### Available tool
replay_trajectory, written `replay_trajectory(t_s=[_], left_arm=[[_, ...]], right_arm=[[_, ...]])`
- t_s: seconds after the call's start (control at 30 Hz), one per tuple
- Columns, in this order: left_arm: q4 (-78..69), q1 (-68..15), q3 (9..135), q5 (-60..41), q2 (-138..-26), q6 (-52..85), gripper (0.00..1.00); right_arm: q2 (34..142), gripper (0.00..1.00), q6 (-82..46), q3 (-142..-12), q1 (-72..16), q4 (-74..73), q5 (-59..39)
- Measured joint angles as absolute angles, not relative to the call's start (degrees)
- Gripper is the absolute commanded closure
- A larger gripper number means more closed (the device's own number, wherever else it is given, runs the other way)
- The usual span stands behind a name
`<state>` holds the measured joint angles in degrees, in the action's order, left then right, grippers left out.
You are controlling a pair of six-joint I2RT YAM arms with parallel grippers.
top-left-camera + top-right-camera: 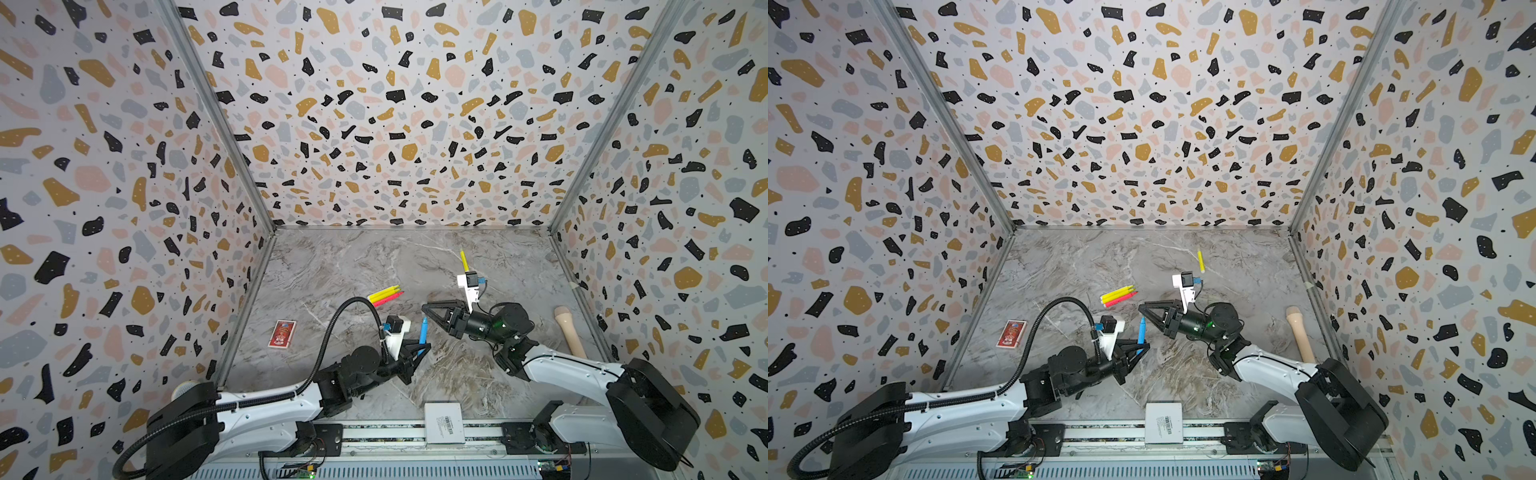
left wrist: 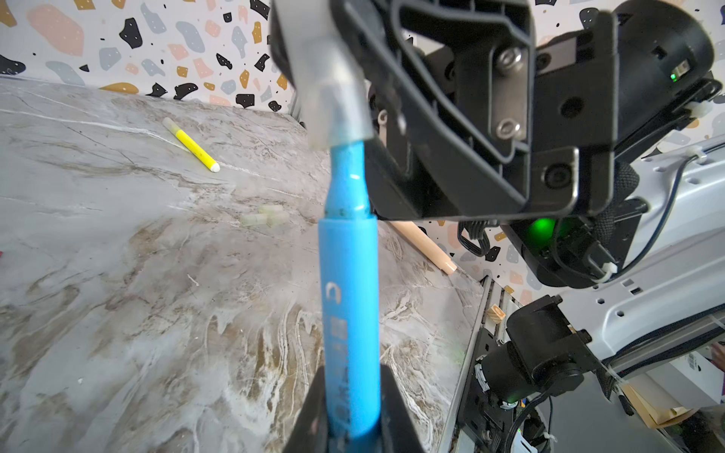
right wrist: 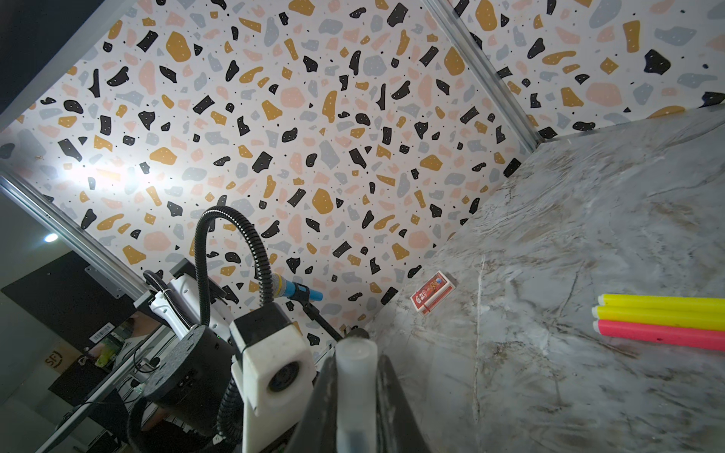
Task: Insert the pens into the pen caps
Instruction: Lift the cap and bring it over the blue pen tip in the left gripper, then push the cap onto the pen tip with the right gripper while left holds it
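Pinching the blue pen, left tool; right tool squeezing the clear cap over its tip.

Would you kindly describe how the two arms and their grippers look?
The left arm and right arm have white shells and black joints. A ribbed black hose runs along the left one. The left gripper and right gripper have black triangular open-frame jaws and white camera mounts.
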<state>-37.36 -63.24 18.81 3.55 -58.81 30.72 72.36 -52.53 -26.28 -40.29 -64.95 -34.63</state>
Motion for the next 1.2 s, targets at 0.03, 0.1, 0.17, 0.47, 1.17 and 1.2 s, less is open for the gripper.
replay_trajectory(t_s=[0.03,0.1,0.17,0.47,1.17,1.2], left_arm=[[-37.32,-63.24,18.81,3.64,-58.67,30.72,1.00],[-37.10,-63.24,18.81,3.75,-58.61,30.72,1.00],[-36.56,-63.37,18.81,3.77,-58.61,30.70,1.00],[-35.46,-63.57,18.81,3.70,-58.04,30.83,1.00],[-36.03,-63.72,20.64,3.75,-56.90,30.46,1.00],[-36.01,-63.72,20.64,3.75,-56.90,30.37,1.00]], right_arm=[[72.36,0.87,-52.51,-26.15,-40.53,-65.06,-34.35],[72.25,0.87,-52.42,-25.71,-40.97,-65.39,-33.58],[72.14,0.87,-52.38,-25.08,-41.28,-65.73,-32.93],[71.42,0.83,-51.51,-21.89,-43.18,-68.99,-29.56],[52.23,0.29,-41.76,-18.63,-46.87,-51.55,-25.02],[51.59,0.29,-40.73,-20.14,-46.30,-48.49,-24.56]])
